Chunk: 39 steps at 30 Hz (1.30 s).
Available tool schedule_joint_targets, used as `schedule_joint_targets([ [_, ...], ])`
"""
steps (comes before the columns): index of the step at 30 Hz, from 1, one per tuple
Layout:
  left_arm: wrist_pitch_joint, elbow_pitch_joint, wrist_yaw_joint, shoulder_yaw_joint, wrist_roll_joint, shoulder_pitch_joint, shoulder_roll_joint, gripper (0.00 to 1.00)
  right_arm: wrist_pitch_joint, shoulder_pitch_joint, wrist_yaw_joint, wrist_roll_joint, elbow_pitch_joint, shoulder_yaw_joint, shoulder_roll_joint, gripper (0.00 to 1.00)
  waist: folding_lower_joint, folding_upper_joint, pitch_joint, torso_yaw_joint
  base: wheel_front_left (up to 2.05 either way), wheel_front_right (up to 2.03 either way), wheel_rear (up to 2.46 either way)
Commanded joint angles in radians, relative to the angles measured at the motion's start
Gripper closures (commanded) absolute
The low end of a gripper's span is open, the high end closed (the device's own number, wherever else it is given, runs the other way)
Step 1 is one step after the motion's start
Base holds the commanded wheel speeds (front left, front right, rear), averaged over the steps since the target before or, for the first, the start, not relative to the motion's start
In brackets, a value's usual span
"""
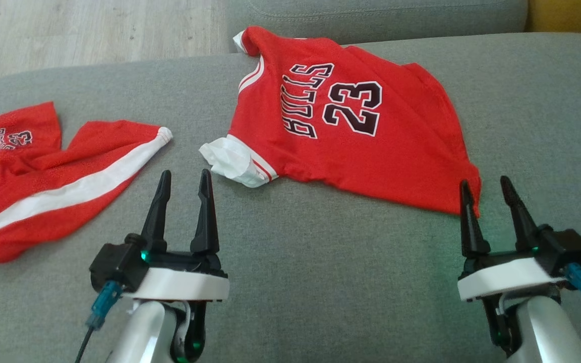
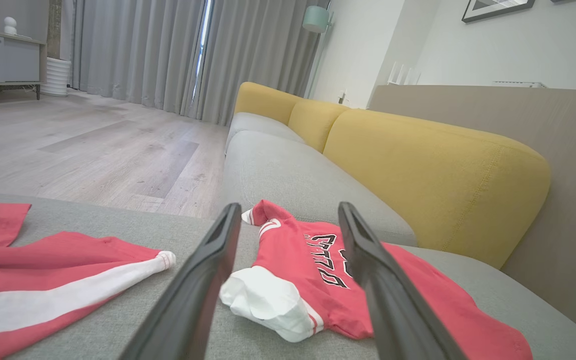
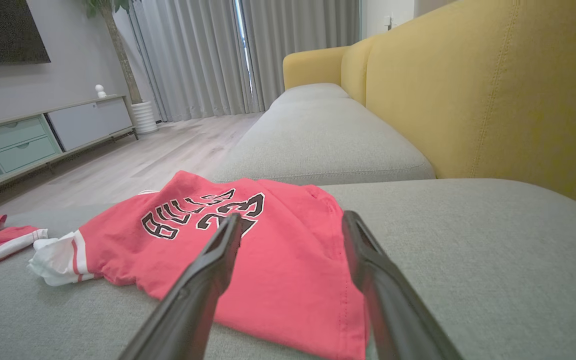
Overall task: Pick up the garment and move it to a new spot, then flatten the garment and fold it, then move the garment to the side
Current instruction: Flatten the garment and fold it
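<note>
The garment, a red jersey (image 1: 351,136) printed BULLS 23, lies rumpled and partly spread on the grey sofa seat (image 1: 321,262), its white-trimmed shoulder (image 1: 232,161) bunched toward me. The same jersey (image 2: 318,270) lies ahead in the left wrist view, and the jersey (image 3: 248,245) reaches under the fingers in the right wrist view. My left gripper (image 1: 184,179) stands open, just left of and short of that white shoulder, holding nothing. My right gripper (image 1: 484,186) is open at the jersey's near right hem corner, empty.
Red shorts (image 1: 53,176) with a white stripe lie crumpled at the seat's left end. Yellow back cushions (image 2: 433,165) rise behind the seat. Wood floor (image 1: 89,30) lies beyond the sofa's far left edge. Bare grey cushion spreads between my arms.
</note>
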Motion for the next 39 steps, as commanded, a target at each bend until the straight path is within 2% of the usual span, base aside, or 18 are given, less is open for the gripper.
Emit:
schedule_joint_targets([
  [1,-0.01,-0.029,-0.002,0.029,0.009,-0.023,0.005,0.0,-0.007,-0.019,0.007,-0.007,-0.042,0.021,0.006,0.0,0.0,0.0,0.002,0.004,0.0,0.0,0.0],
  [7,-0.01,-0.03,-0.003,0.023,0.01,-0.042,0.005,0.0,0.024,-0.058,0.007,-0.013,-0.068,0.063,0.008,0.0,0.0,0.0,0.027,0.041,0.0,0.0,0.0],
  [12,-0.01,-0.032,-0.002,0.015,0.007,-0.063,0.005,0.0,0.129,-0.155,0.007,-0.016,-0.049,0.223,-0.002,0.0,0.0,0.0,0.056,0.103,0.0,0.0,0.0],
  [19,-0.01,-0.043,0.002,-0.016,-0.023,-0.086,0.005,0.0,0.282,-0.334,0.007,0.134,0.073,0.416,-0.051,0.0,0.0,0.0,0.091,0.219,0.0,0.0,0.0],
  [24,-0.01,-0.058,0.013,-0.052,-0.049,-0.103,0.005,0.0,0.388,-0.436,0.007,0.283,0.192,0.494,-0.08,0.0,0.0,0.0,0.114,0.298,0.0,0.0,0.0],
  [34,-0.01,-0.069,0.03,-0.089,-0.077,-0.121,0.005,0.0,0.383,-0.57,0.007,0.38,0.331,0.624,-0.157,0.0,0.0,0.0,0.15,0.377,0.0,0.0,0.0],
  [39,-0.01,-0.074,0.036,-0.104,-0.086,-0.133,0.005,0.0,0.361,-0.627,0.007,0.431,0.414,0.64,-0.147,0.0,0.0,0.0,0.163,0.395,0.0,0.0,0.0],
])
